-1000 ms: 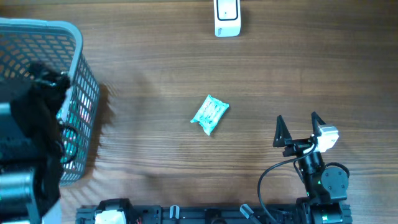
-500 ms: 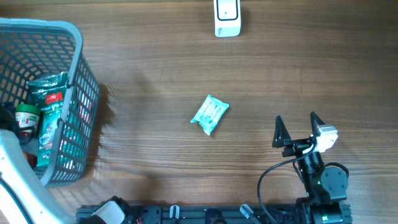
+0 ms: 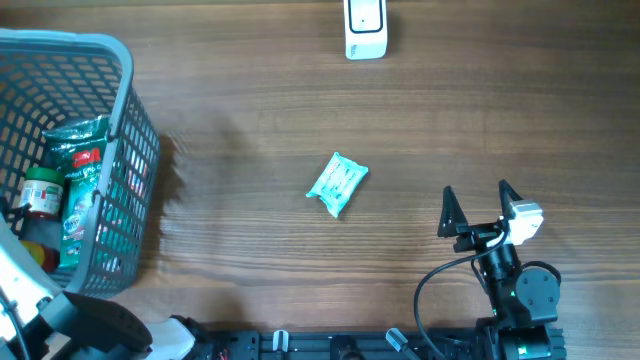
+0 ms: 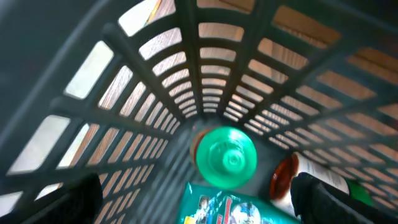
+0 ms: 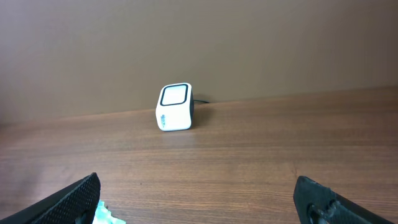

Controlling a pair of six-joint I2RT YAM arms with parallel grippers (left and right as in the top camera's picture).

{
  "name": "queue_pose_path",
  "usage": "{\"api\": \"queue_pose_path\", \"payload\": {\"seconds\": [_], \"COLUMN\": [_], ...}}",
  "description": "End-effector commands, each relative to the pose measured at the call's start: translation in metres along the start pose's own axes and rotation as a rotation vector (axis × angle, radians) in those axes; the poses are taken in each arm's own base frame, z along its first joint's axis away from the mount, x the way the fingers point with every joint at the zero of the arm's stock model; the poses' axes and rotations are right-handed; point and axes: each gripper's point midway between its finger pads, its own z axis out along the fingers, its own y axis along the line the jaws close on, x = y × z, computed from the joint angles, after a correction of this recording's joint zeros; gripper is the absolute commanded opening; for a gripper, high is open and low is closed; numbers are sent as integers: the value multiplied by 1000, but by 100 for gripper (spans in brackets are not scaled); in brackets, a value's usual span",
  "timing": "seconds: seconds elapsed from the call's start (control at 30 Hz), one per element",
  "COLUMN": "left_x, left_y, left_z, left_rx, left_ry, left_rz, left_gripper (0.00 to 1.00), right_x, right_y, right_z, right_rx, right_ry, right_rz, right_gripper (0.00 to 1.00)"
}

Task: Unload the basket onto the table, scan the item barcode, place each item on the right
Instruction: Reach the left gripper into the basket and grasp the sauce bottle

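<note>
The wooden table [image 3: 250, 110] shows open wood across its middle and right, so there is wide room on every side of the item. The grey mesh basket [image 3: 128, 110] fills the left edge and holds a green pouch [image 3: 78, 150] and a green-lidded jar [image 3: 40, 190]. The left gripper [image 4: 199, 199] points into the basket, its fingers spread to the frame's corners, gripping nothing. The right gripper [image 3: 478, 192] sits near the front edge at right, jaws wide apart and empty. The white scanner [image 3: 365, 28] stands at the far edge. The teal packet [image 3: 338, 184] lies flat mid-table, well apart from all of these.
</note>
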Motion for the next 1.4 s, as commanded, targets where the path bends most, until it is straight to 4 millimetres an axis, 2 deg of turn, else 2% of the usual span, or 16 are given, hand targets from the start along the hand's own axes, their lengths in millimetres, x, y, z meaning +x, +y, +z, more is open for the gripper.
{"api": "queue_pose_path", "payload": {"seconds": [0.0, 0.33, 0.5, 0.67, 0.77, 0.87, 1.0, 1.03, 1.13, 1.27, 1.37], "left_x": [2, 25, 32, 22, 16, 17, 23, 24, 25, 20, 12], "left_y": [1, 1, 0, 3, 5, 4, 1, 1, -1, -7, -11], "left_z": [16, 55, 66, 67, 66, 70, 80, 82, 84, 82, 71], "left_rx": [-26, -56, -88, -116, -135, -141, -159, -164, -161, -141, -125], "left_ry": [-33, -20, -5, -65, -103, -104, -94, -92, -93, -100, -106], "left_rz": [23, 44, 67, 69, 71, 75, 91, 95, 93, 133, 165], "left_gripper": [100, 100, 98, 97, 92, 81, 78, 74, 50, 47, 45], "right_x": [-1, -1, -1, -1, -1, -1, -1, -1, -1, -1, -1], "right_y": [-1, -1, -1, -1, -1, -1, -1, -1, -1, -1, -1], "right_z": [0, 0, 0, 0, 0, 0, 0, 0, 0, 0, 0], "right_rx": [11, 11, 11, 11, 11, 11, 11, 11, 11, 11, 11], "right_ry": [-6, -6, -6, -6, -6, -6, -6, -6, -6, -6, -6], "right_rz": [-12, -12, -12, -12, -12, -12, -12, -12, -12, -12, -12], "right_gripper": [100, 100, 100, 100, 100, 100, 100, 100, 100, 100, 100]}}
